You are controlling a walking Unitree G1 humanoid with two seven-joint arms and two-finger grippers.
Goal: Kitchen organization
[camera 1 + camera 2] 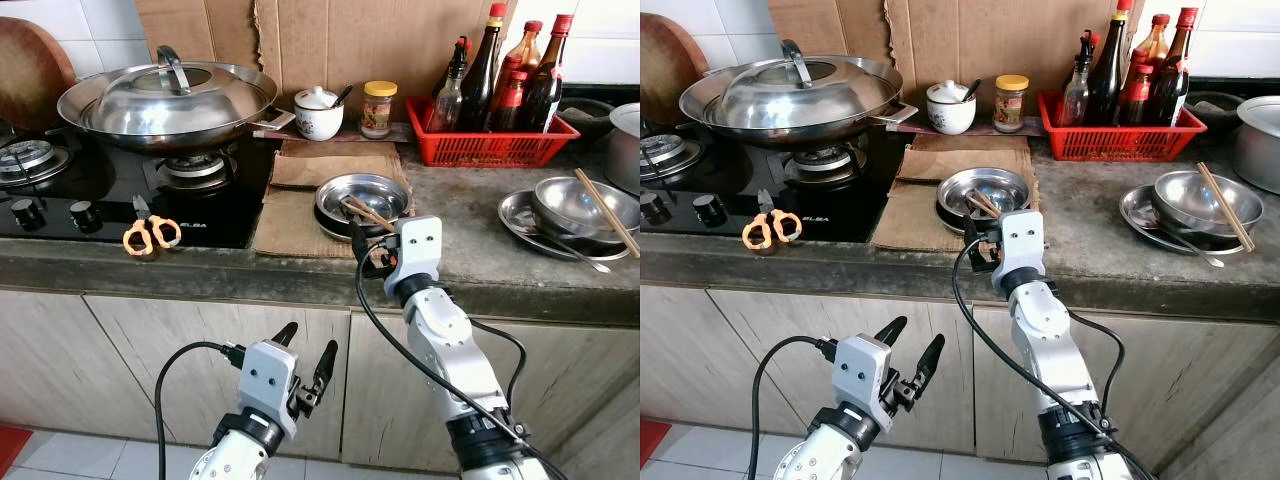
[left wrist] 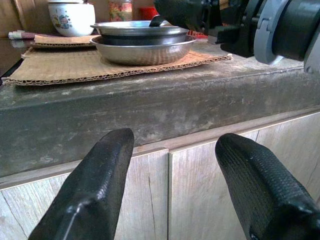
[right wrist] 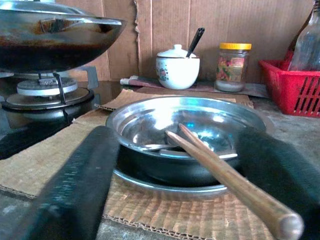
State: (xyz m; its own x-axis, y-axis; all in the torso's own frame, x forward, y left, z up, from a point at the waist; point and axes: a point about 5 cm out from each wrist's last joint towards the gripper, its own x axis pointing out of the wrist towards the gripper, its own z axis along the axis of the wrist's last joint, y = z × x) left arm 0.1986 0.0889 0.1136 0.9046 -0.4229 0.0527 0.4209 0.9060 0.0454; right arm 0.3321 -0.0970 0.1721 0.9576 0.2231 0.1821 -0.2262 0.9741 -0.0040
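Note:
Stacked steel bowls (image 1: 372,187) sit on a cardboard mat (image 1: 292,222) on the stone counter (image 1: 470,250). A pair of wooden chopsticks (image 1: 368,212) lies across the bowls, its near end poking toward the counter's front edge. My right gripper (image 1: 364,246) is open at that end; in the right wrist view the chopsticks (image 3: 225,175) pass between its fingers, close to one finger (image 3: 280,170). My left gripper (image 1: 310,340) hangs open below the counter, in front of the cabinet doors (image 2: 200,200), holding nothing.
A lidded wok (image 1: 170,95) sits on the gas hob, orange scissors (image 1: 150,235) at the hob's front. At the back are a white pot (image 1: 318,112), a jar (image 1: 378,108) and a red basket of bottles (image 1: 495,140). Right: steel dishes with chopsticks (image 1: 575,205).

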